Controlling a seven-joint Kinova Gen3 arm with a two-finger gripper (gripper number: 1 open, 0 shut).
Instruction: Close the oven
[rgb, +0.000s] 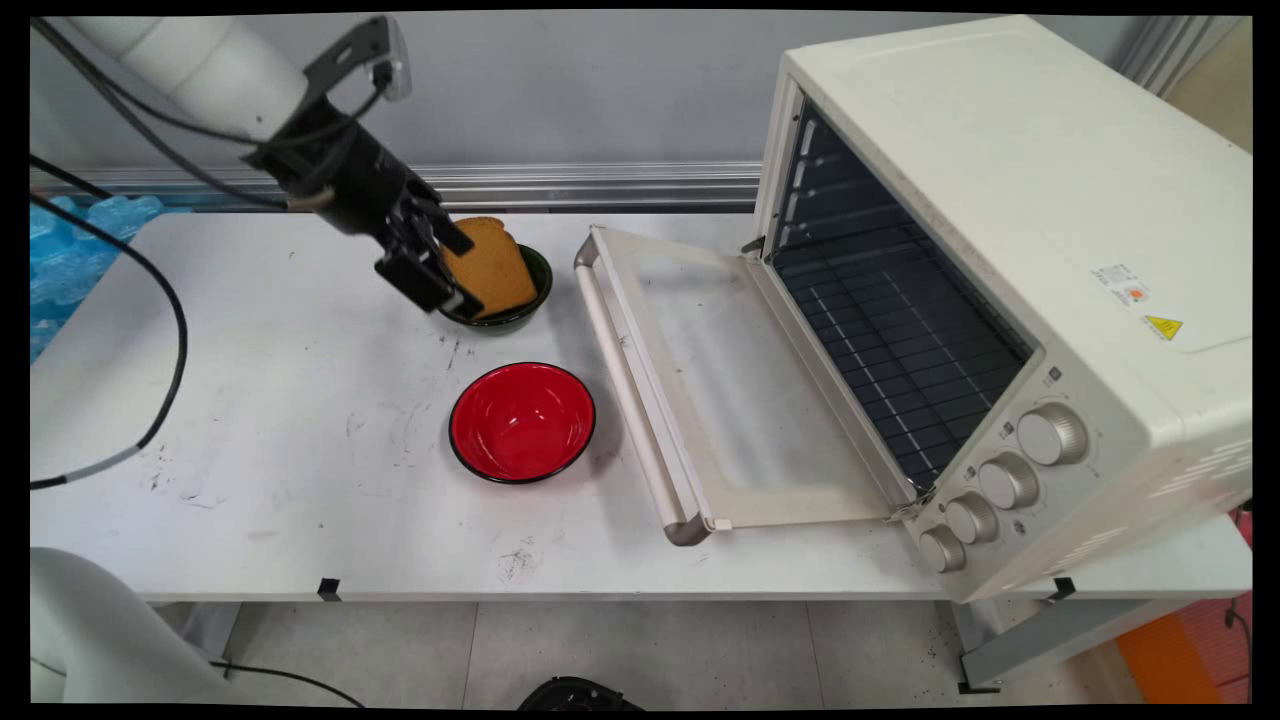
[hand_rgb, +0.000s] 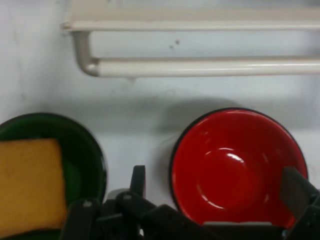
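Observation:
My black gripper (rgb: 447, 268) hangs open just left of a dark green bowl (rgb: 530, 300) at the back of the table. A tan slice of bread (rgb: 490, 268) leans in that bowl. Nothing is between the fingers. In the hand view the green bowl (hand_rgb: 85, 150) with the bread (hand_rgb: 30, 185) lies to the left, outside the left finger (hand_rgb: 82, 215). An empty red bowl (hand_rgb: 235, 165) shows between the two fingers of the gripper (hand_rgb: 190, 197), lower down on the table. In the main view the red bowl (rgb: 522, 421) stands nearer the front, apart from the gripper.
A white toaster oven (rgb: 1000, 200) stands on the right, its door (rgb: 700, 380) folded down flat onto the table beside both bowls. The door's handle (hand_rgb: 200, 65) runs across the top of the hand view. Black cables (rgb: 175, 330) hang at the left.

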